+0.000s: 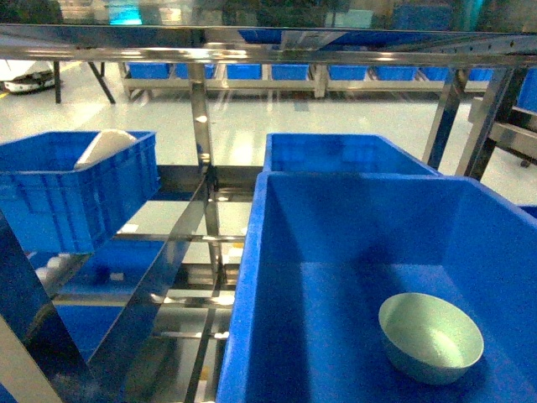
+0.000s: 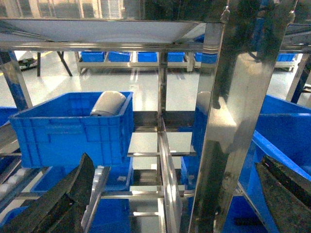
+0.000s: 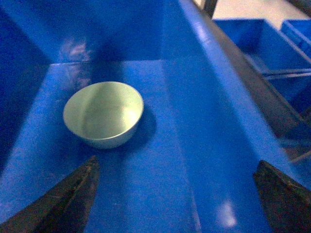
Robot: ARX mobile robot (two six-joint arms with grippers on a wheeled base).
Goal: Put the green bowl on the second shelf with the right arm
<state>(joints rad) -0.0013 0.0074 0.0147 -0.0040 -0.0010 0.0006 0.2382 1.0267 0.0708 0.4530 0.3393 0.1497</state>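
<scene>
Green bowl sat upright in the near blue bin; it looked light, rigid, slick, so I judged its rim the best hold for my released right gripper.

Stainless-steel shelving with reflective uprights and slatted shelves fills the foreground. Blue plastic bins sit on the shelf level; the bin at the left edge holds a white rounded dish. The floor beyond is pale, glossy and reflects overhead light. A long low rack carrying a row of blue bins runs along the far side.
</scene>
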